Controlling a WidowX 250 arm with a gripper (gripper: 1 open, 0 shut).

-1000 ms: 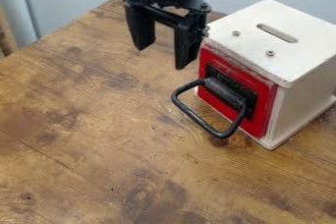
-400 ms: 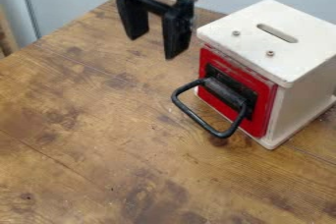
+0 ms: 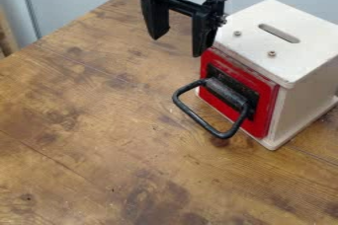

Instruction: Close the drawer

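The drawer has a red front with a black panel and sits in a small cream-white wooden box at the right of the wooden table. Its large black loop handle hangs out to the left and rests low over the tabletop. My black gripper hovers above the table just left of the box's upper left corner. It is open, fingers pointing down, with nothing between them. The right finger is close to the box's corner; I cannot tell if it touches.
The box's top has a long slot and small dark screws. The wooden table stretches to the left and front. A pale wall and a light vertical panel stand behind the table's far left edge.
The gripper rose and moved left a moment ago, then came back right, ending closer to the box's corner. The drawer and handle have not moved.
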